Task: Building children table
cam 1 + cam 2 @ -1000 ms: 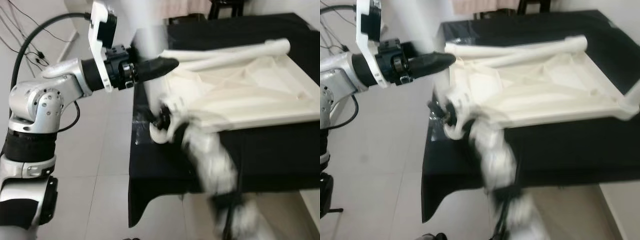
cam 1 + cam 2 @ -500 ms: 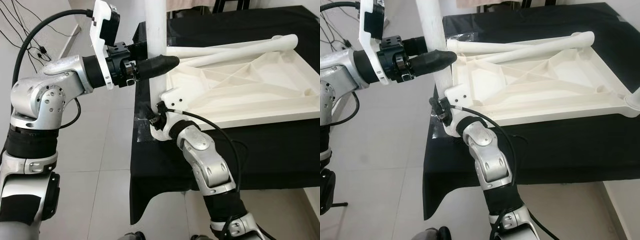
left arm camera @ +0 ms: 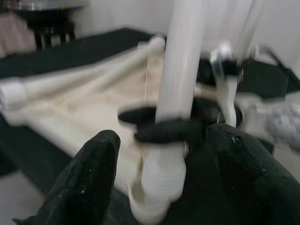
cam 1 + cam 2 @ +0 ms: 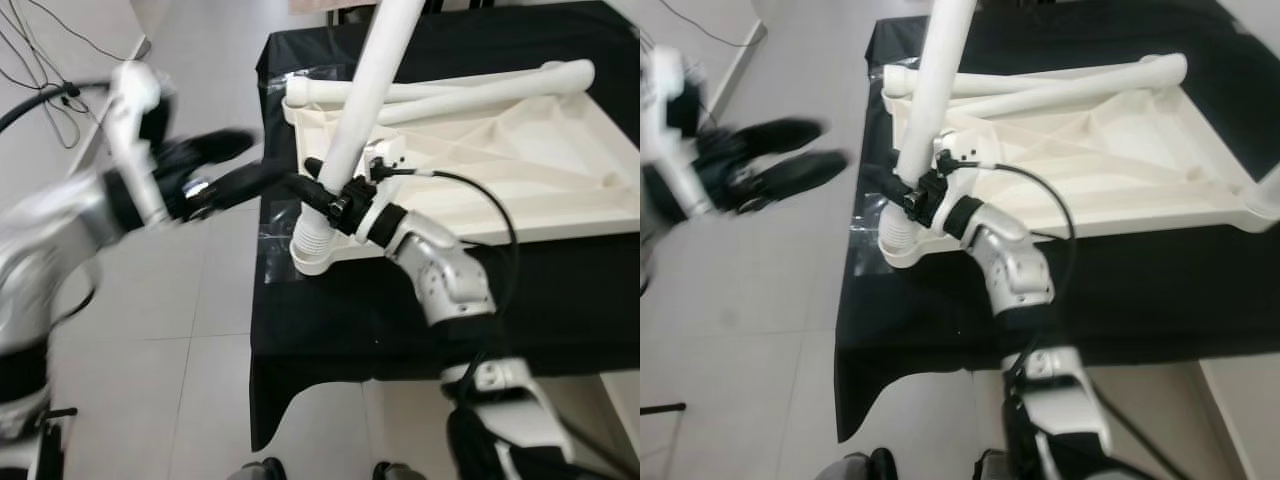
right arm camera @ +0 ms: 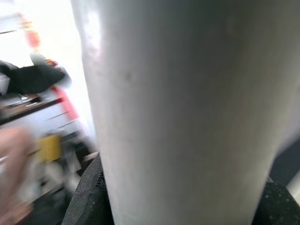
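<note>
So the white plastic tabletop (image 4: 500, 170) is lying upside down on a counter (image 4: 560, 290) covered in black cloth, ribbed underside facing up. Its corner socket sits right at the counter's near-left corner, close to the left edge, with some clear plastic wrap (image 4: 275, 240) crinkled on the cloth next to it.

A white table leg (image 4: 355, 130) stands in that corner socket. It's not straight up, it tilts with the top end leaning away over the tabletop and running out of the head cameras' view. The ribbed bottom end (image 4: 312, 240) of the leg sits in the round collar at the corner.

The right gripper (image 4: 335, 200) reaches in from the near side of the counter and has its jaws pinching the leg low down, just above the ribbed part. From its wrist camera the leg is basically a white wall with a black finger (image 5: 86, 197) hugging each side of it.

The left gripper (image 4: 235, 170) is off the counter's left edge, over the tiled floor (image 4: 200, 330), near the leg but not touching it. It's pretty motion-blurred, but its jaws are spread apart; the left wrist view shows the two black fingers (image 3: 93, 173) wide open with the leg and the other gripper between and beyond them.

Two more white legs (image 4: 460, 90) lie at an angle, one crossing the other, along the far edge of the tabletop.
</note>
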Motion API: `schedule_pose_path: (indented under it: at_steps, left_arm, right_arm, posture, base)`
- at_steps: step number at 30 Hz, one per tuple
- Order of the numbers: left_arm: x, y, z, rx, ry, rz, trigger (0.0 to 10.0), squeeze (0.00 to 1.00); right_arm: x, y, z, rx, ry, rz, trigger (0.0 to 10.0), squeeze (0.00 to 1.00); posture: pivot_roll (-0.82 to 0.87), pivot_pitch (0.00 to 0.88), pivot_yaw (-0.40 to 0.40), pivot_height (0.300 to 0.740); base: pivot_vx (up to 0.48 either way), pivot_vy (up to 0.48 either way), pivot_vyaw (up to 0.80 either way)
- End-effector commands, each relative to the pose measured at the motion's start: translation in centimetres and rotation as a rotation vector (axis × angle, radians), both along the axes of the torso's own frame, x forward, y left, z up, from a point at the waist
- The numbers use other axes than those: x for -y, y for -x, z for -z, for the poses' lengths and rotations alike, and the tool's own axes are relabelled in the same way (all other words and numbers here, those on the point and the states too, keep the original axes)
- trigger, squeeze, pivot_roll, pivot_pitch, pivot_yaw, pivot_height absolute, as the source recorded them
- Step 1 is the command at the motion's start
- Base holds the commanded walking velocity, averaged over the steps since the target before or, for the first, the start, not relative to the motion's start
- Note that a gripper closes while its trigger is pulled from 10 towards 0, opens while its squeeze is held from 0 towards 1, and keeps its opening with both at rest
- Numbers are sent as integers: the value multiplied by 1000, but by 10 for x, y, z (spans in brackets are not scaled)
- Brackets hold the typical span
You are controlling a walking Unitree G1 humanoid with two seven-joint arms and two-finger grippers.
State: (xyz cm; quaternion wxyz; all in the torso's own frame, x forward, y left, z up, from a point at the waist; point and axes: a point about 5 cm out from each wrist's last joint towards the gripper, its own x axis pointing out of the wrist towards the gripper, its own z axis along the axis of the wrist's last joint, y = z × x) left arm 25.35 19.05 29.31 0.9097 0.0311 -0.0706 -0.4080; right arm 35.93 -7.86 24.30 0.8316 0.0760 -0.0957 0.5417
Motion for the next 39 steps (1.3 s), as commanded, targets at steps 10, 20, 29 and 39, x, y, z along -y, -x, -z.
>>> schedule_pose_path:
  at_steps: [10,20,29,39]
  left_arm:
    - [41,74,89,-222,-41,-123,10000,0]
    - [58,108,102,-299,-13,-177,10000,0]
    - [62,118,106,-299,4,-178,10000,0]
    - [64,122,108,-305,19,-176,10000,0]
  right_arm:
    - [-23,-5,-16,57,1,-201,10000,0]
    - [-9,-10,-26,127,70,-353,10000,0]
    - [13,-18,-45,120,-33,-306,10000,0]
    - [29,-17,-53,81,-164,-401,10000,0]
  posture:
    - [101,349,12,740]
    - [138,395,23,740]
    - [148,411,39,740]
    - [147,414,48,740]
  base:
    - [0,0,0]
    - [0,0,0]
    - [0,0,0]
    - [0,0,0]
